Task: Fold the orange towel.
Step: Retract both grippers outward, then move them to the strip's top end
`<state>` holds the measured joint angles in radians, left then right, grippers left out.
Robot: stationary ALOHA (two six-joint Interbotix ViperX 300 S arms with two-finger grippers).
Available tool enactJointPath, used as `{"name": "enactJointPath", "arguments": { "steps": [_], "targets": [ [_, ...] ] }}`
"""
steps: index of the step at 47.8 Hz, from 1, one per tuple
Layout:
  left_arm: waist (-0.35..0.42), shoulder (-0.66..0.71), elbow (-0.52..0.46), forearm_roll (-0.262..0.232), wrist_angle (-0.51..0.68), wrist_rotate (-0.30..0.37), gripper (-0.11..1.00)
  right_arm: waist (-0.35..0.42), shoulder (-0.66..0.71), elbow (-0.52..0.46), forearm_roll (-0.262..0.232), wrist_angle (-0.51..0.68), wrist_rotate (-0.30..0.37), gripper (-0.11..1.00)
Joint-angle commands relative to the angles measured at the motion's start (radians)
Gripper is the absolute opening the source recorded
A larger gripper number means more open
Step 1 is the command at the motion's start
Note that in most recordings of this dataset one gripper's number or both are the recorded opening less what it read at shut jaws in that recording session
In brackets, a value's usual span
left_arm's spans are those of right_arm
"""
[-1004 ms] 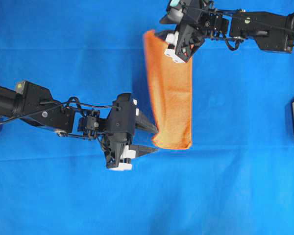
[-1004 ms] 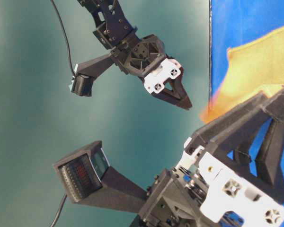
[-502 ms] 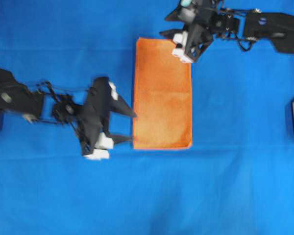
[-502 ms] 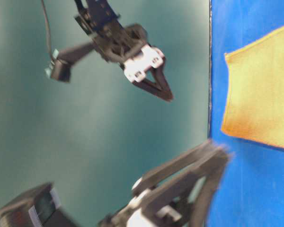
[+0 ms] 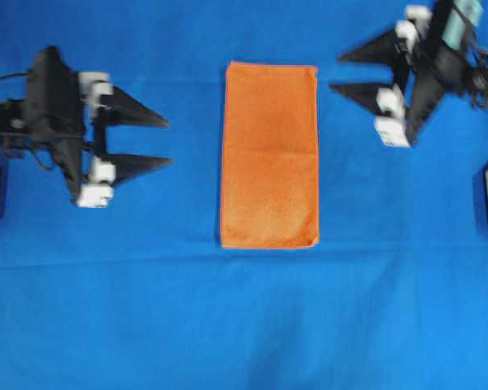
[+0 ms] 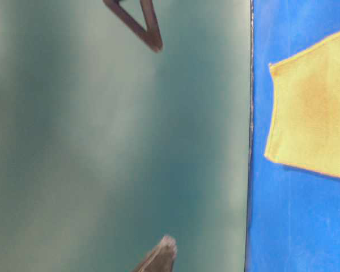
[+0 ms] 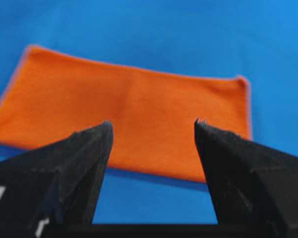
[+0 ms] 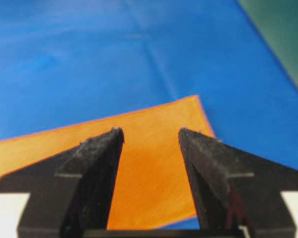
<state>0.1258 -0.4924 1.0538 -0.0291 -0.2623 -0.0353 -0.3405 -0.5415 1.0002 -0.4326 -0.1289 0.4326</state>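
- orange towel (image 5: 269, 154) lies flat on blue sheet (image 5: 228, 325), folded to a narrow rectangle
- left gripper (image 5: 167, 142) released, holding nothing, well left of towel
- right gripper (image 5: 335, 71) released, holding nothing, off towel's upper right

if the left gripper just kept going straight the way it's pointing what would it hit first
Probably the orange towel. The left gripper is open and points across the blue sheet at the towel's long left edge, with only bare sheet between. Its height is unclear, so it might pass above the towel.
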Motion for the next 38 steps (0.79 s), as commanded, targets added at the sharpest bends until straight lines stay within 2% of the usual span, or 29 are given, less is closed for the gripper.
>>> {"name": "enactJointPath", "arguments": {
  "steps": [1, 8, 28, 38],
  "targets": [
    [0.028, -0.049, 0.017, 0.002, -0.018, 0.002, 0.6, 0.012, -0.052, 0.035, 0.011, -0.014, 0.014, 0.55],
    [0.034, -0.061, 0.034, 0.002, -0.028, 0.002, 0.6, 0.014, -0.072, 0.08, 0.017, -0.02, 0.037, 0.55],
    [0.04, -0.014, 0.008, 0.002, -0.058, 0.002, 0.6, 0.008, -0.067, 0.069, 0.015, -0.02, 0.038, 0.55],
    [0.089, 0.107, -0.075, 0.002, -0.094, 0.008, 0.62, -0.066, 0.008, 0.029, 0.014, -0.018, 0.035, 0.56]
  ]
}}
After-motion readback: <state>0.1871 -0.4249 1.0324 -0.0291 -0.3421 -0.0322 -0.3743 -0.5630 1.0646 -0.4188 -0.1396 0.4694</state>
